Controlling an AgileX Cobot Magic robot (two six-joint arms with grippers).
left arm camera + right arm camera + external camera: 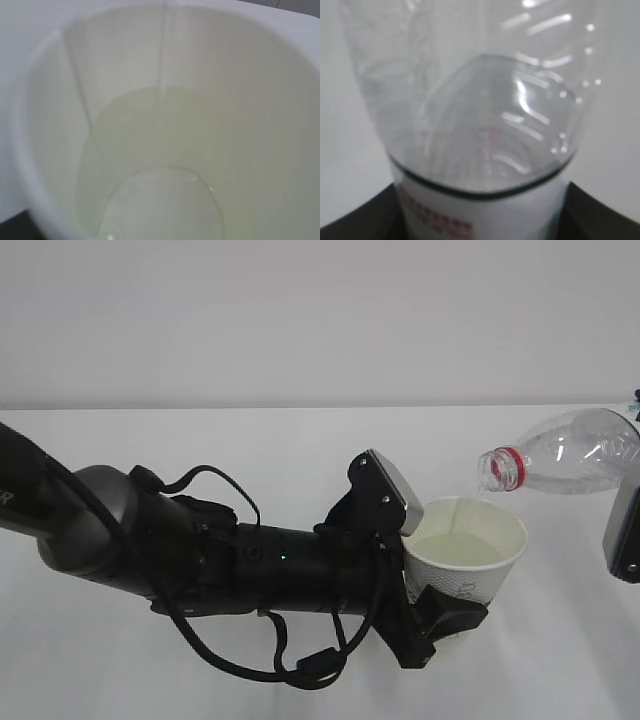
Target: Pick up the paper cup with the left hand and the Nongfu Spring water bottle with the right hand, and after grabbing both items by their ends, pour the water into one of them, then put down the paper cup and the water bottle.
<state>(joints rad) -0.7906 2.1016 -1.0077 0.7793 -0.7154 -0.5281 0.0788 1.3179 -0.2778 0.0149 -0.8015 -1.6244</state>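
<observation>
while red label print blurs unreadably, the water bottle (570, 452) tips over the paper cup (465, 550).

Hardly anything can be read. The small white tapered paper cup (468, 558) carries faint grey lettering low on its outer wall in the exterior view, too small and blurred to make out. In the right wrist view, the white label band of the clear plastic water bottle (470, 115) shows a row of red characters at the bottom edge, out of focus and illegible.
</observation>
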